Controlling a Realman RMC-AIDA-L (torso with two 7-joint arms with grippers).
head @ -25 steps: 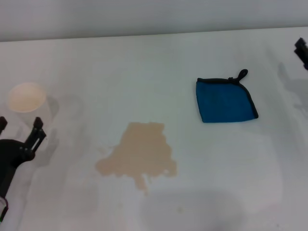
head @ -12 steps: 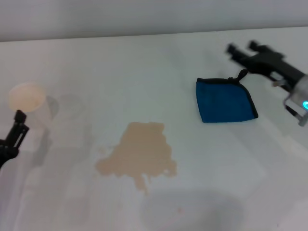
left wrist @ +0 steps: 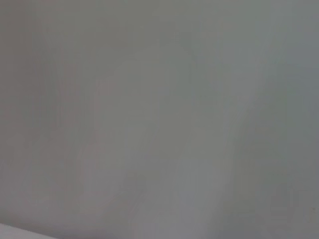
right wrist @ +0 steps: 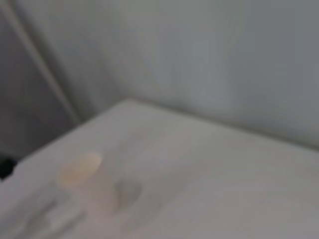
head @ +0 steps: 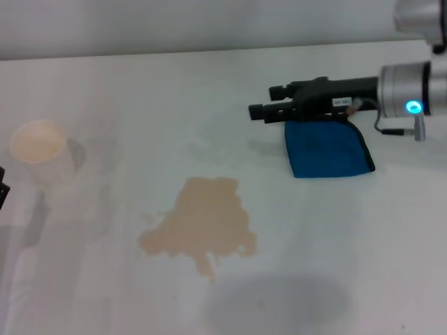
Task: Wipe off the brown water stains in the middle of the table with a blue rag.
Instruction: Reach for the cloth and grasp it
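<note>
My right gripper (head: 260, 102) reaches in horizontally from the right side of the table (head: 140, 91), its jaws wide open and holding nothing, with the two dark tips showing one above the other in the head view and a gap between them. The tips hang above the far edge of the blue rag (head: 326, 149) and jut past its corner toward the middle of the table; I judge the arm is lining up over the cloth before it drops for a pick, since the rag has to be in hand before any wiping can begin. The rag lies flat and folded on the right half of the table, its black edging visible along the near and right sides, the far edge partly covered by the arm. The brown water stains (head: 202, 222) spread as one tan puddle near the middle, well apart from the rag and nearer to me, untouched. A paper cup (head: 38, 148) stands upright at the far left, clear of the puddle; the right wrist view catches it too, blurred (right wrist: 79, 169). My left gripper (head: 2, 193) is parked at the left edge, barely in view, and I cannot tell how its jaws stand.
</note>
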